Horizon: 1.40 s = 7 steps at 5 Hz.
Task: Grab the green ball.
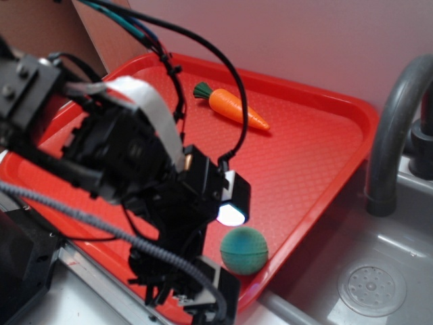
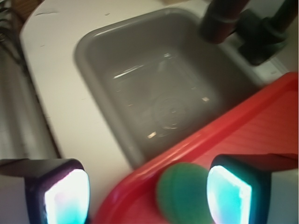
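The green ball (image 1: 244, 250) lies on the red tray (image 1: 304, 149) near its front corner by the sink. In the wrist view the green ball (image 2: 183, 192) sits low between my two lit pads, close against the right pad (image 2: 229, 196) and far from the left pad (image 2: 65, 198). My gripper (image 1: 223, 250) (image 2: 147, 198) is open and hangs just left of and above the ball in the exterior view. The jaws stand wide apart with a clear gap on the ball's left side.
An orange toy carrot (image 1: 233, 107) with a green top lies at the tray's far side. A grey sink basin (image 2: 163, 88) and a dark faucet (image 1: 396, 128) stand right of the tray. The tray's raised rim (image 2: 196, 140) runs beside the ball. Cables drape over my arm.
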Tool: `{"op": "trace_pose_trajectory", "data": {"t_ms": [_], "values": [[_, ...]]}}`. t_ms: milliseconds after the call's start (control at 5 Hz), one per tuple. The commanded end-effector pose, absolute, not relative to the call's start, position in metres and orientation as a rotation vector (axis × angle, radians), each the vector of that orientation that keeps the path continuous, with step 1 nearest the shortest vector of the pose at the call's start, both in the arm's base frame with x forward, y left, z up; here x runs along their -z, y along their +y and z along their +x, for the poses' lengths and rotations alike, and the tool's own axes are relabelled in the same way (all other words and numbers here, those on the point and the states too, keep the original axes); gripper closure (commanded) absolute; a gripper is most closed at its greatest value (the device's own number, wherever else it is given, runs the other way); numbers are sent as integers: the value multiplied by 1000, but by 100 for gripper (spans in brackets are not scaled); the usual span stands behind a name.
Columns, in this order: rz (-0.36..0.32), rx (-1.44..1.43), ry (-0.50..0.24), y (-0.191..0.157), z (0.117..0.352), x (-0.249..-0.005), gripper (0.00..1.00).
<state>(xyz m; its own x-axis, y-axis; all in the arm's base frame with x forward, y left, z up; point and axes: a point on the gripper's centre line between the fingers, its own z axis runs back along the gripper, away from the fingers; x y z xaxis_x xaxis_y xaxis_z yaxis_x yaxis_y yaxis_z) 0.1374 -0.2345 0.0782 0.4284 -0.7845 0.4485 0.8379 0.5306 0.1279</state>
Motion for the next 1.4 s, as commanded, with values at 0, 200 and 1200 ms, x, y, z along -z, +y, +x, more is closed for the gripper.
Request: {"op": "trace_pose_trajectory", "data": {"t_ms": [0, 200, 1200], "values": [[-151, 1022, -530, -241, 124, -87, 0], [-151, 1022, -530, -241, 124, -87, 0], [-177, 984, -411, -231, 150, -42, 0]]}}
